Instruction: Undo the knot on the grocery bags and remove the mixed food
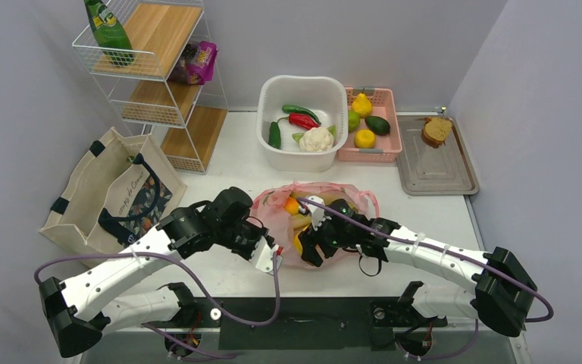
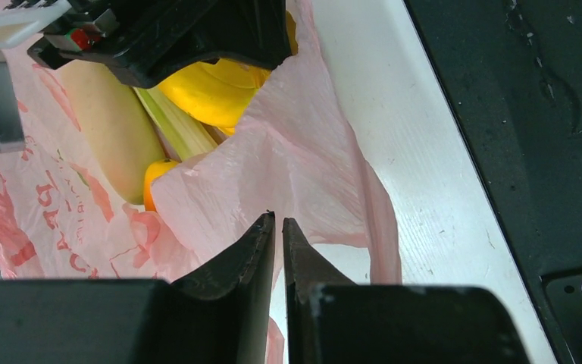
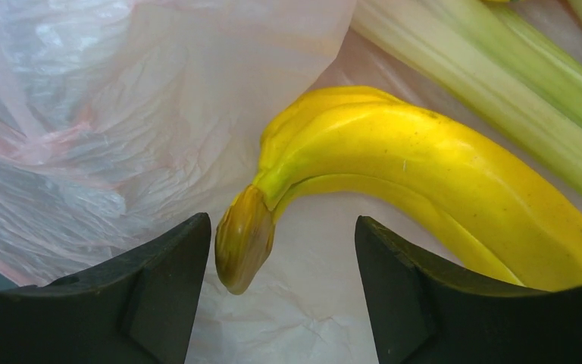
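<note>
The pink plastic bag (image 1: 270,214) lies mid-table with its mouth open; the knot is out of view. Inside it are a white radish (image 2: 110,129), yellow bananas (image 2: 212,91), a pale-green stalk (image 2: 178,125) and an orange fruit (image 2: 158,178). My left gripper (image 2: 279,220) is at the bag's near-left edge (image 1: 273,256), shut above the pink film (image 2: 288,159). My right gripper (image 3: 282,221) reaches into the bag (image 1: 311,246), open, with the bananas' brown stem (image 3: 244,239) between its fingers, close to the left one. The beige tote (image 1: 83,197) lies at the left.
A wire shelf at the back left holds a green bottle (image 1: 110,30) and a purple packet (image 1: 201,61). Behind the bag stand a white tub (image 1: 269,129) with cauliflower and peppers, a pink basket (image 1: 390,144) of fruit, and a grey tray (image 1: 447,178) with bread.
</note>
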`<state>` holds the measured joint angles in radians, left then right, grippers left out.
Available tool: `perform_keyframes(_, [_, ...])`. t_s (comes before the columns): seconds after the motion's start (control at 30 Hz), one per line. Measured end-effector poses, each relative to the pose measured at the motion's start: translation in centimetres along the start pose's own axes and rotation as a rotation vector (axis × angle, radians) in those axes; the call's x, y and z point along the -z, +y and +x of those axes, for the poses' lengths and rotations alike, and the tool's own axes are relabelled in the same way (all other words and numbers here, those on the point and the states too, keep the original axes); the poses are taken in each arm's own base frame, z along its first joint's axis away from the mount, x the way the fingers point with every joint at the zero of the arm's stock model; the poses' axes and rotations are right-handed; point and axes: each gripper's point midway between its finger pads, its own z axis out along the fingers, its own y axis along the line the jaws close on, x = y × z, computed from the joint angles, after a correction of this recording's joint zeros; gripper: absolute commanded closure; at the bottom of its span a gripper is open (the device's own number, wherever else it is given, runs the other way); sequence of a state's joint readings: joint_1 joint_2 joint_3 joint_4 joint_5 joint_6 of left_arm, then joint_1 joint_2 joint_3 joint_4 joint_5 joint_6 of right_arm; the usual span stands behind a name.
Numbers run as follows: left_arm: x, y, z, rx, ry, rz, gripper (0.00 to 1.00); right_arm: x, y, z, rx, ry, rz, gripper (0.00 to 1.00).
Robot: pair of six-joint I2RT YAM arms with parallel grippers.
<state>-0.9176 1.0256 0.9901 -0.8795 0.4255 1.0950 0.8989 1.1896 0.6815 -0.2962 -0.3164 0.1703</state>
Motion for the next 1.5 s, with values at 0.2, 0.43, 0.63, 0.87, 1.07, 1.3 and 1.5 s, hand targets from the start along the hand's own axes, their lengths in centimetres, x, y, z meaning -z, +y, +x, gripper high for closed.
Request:
perform_keyframes(0.2, [0.2, -1.0, 0.6, 0.007, 0.002, -0.01, 0.93, -0.2, 0.0, 1.1, 0.03, 0.032, 0.004, 0.74])
perform_keyframes(0.43, [-0.1, -1.8, 1.7, 0.024, 0.037, -0.012, 0.94, -0.4, -0.5, 1.2, 0.04, 0.057, 0.007, 1.0])
perform_keyframes(0.63, [-0.1, -1.9, 2.0, 0.049, 0.045, -0.024, 0.94, 1.7, -1.4, -2.1, -0.034, 0.025, -0.018, 1.0])
perform_keyframes(0.87, [-0.5, -0.5, 2.1, 0.092, 0.065, -0.021, 0.91, 6.1, 0.4, -8.1, -0.039, -0.125, -0.157, 1.0])
perform_keyframes(1.07, [-0.2, 1.0, 2.3, 0.093, 0.048, -0.07, 0.78, 8.8, 3.2, -11.1, -0.048, -0.149, -0.291, 1.0])
perform_keyframes(1.3, [2.0, 3.2, 2.8, 0.126, -0.011, -0.192, 0.44, 11.1, 6.2, -12.8, -0.111, -0.154, -0.409, 1.0])
perform_keyframes(1.5, [2.7, 3.3, 1.5, 0.159, -0.072, -0.183, 0.34, 13.3, 10.4, -14.0, -0.047, -0.157, -0.528, 1.0])
